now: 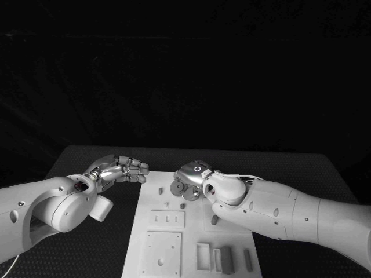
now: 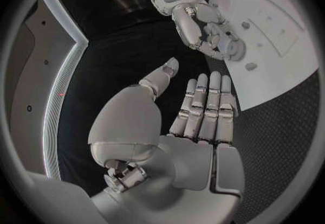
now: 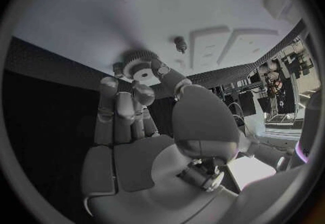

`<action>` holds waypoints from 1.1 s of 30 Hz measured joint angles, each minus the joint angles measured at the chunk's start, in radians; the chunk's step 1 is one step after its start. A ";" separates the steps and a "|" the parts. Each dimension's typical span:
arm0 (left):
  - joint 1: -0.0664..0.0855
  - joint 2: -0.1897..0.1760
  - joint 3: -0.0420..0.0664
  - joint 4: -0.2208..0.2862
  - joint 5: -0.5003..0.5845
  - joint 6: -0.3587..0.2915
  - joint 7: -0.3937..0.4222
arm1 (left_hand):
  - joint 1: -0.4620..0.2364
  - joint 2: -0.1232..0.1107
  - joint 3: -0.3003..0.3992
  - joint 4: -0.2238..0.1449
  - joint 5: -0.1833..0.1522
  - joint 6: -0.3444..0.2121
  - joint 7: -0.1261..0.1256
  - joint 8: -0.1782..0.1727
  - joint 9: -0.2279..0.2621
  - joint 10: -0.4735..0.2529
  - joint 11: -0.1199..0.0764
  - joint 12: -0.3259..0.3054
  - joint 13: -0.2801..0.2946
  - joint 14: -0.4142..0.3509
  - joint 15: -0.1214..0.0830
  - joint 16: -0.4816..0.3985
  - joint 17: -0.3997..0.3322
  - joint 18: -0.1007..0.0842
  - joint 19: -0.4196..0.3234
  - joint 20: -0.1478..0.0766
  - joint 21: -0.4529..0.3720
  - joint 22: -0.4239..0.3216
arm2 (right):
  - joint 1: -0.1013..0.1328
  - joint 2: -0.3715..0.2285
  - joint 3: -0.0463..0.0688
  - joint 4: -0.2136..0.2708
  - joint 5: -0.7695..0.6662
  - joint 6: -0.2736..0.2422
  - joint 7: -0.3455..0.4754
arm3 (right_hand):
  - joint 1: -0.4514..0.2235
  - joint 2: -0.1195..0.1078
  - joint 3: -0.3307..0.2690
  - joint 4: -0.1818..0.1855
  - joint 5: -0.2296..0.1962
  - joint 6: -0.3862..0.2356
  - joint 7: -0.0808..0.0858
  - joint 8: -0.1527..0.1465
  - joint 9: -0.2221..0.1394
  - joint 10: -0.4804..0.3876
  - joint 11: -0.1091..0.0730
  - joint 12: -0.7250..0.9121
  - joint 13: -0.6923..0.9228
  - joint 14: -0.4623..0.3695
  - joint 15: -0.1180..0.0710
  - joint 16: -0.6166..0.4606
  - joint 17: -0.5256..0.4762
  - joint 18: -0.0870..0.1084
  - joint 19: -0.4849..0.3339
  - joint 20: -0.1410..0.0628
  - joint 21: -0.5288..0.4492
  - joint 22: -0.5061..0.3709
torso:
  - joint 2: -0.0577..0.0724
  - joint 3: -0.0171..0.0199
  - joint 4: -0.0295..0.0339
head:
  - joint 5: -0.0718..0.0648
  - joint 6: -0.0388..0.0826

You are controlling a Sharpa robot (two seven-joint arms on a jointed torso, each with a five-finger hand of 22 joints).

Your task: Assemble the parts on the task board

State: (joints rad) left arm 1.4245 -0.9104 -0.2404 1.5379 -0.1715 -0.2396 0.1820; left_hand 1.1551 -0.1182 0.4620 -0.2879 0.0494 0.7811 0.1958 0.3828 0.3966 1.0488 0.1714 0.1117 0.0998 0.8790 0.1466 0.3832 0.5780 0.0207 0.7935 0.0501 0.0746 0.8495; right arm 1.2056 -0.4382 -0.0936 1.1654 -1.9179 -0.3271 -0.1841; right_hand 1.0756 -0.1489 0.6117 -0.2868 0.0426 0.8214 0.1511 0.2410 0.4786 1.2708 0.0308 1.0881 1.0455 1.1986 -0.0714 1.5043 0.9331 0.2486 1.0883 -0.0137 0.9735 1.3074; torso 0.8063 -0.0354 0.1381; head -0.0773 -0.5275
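Sitting at the bottom centre of the head view, the near end of the task board (image 1: 177,255) is showing its raised rectangular blocks and a few upright slab-like parts (image 1: 225,259) standing toward the lower right. Moving up the board, a small dark peg (image 1: 214,219) is poking up just beside the right forearm, and a little farther on the right hand (image 1: 194,176) is hovering over the board's far end, just right of frame centre. That hand is opening to let go of a toothed gear (image 3: 140,65) between thumb and fingertips, leaving it right at the board's surface; in the right wrist view the gear's teeth and pale hub are showing clearly above the fingers, with another short peg (image 3: 180,44) standing on the white plate nearby. Across from it, left of centre in the head view, the left hand (image 1: 119,169) is waiting over the black table (image 1: 94,156) just off the board's left edge, close to the right hand but not touching it. Its fingers are lying straight and side by side, thumb apart, holding nothing, as the left wrist view is showing.
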 measured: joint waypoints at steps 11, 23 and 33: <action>0.000 0.001 0.000 -0.001 0.000 0.000 0.000 | 0.000 0.000 0.000 0.000 0.000 0.000 0.000 0.000 -0.001 0.000 0.000 0.000 0.000 0.000 0.000 0.000 0.001 0.000 0.000 0.000 0.000 0.000 | 0.000 -0.004 0.000 0.001 0.024 0.005 0.001 | -0.005 -0.005 0.005 0.005 0.000 -0.035 0.003 -0.017 -0.006 0.001 0.001 0.000 0.000 0.000 0.000 0.000 0.004 0.000 0.000 0.000 -0.004 0.000 | 0.000 0.0006 -0.0002 | 0.000 -0.001; 0.000 0.001 0.000 -0.001 0.000 0.000 -0.002 | 0.000 0.000 0.000 0.000 0.000 0.000 0.000 0.000 -0.001 0.000 0.000 0.000 0.000 0.000 0.000 -0.004 0.001 0.000 0.000 0.000 0.000 0.000 | 0.001 -0.004 0.001 -0.003 0.055 0.041 0.000 | -0.009 -0.009 0.005 0.005 0.000 -0.044 0.001 -0.020 -0.008 0.001 0.001 0.000 0.000 -0.004 0.004 0.000 -0.005 0.000 -0.003 0.004 -0.004 0.000 | 0.000 0.0006 -0.0005 | -0.002 -0.002; 0.000 0.001 0.000 -0.001 0.000 0.000 -0.003 | 0.000 0.000 0.000 0.000 0.000 0.000 0.000 0.000 -0.001 0.000 0.000 0.000 -0.001 0.000 0.000 -0.004 0.002 0.000 0.000 0.000 0.000 0.000 | 0.002 -0.015 0.001 -0.011 0.086 0.076 -0.001 | -0.015 -0.004 0.005 0.005 0.000 -0.047 0.001 -0.020 -0.004 0.001 0.001 0.000 0.000 -0.008 0.001 0.000 -0.005 0.000 -0.004 0.004 -0.007 0.000 | 0.000 0.0011 -0.0005 | -0.003 -0.003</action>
State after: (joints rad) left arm 1.4245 -0.9096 -0.2404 1.5369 -0.1719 -0.2395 0.1791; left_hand 1.1551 -0.1182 0.4620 -0.2879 0.0494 0.7807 0.1962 0.3829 0.3959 1.0488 0.1714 0.1117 0.0989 0.8790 0.1466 0.3792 0.5798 0.0206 0.7935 0.0501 0.0746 0.8497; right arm 1.2072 -0.4531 -0.0923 1.1547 -1.8317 -0.2507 -0.1851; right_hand 1.0609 -0.1526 0.6170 -0.2814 0.0426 0.7742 0.1519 0.2206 0.4743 1.2722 0.0320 1.0881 1.0457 1.1908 -0.0709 1.5043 0.9283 0.2486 1.0848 -0.0101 0.9661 1.3073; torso 0.8061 -0.0343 0.1376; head -0.0802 -0.5303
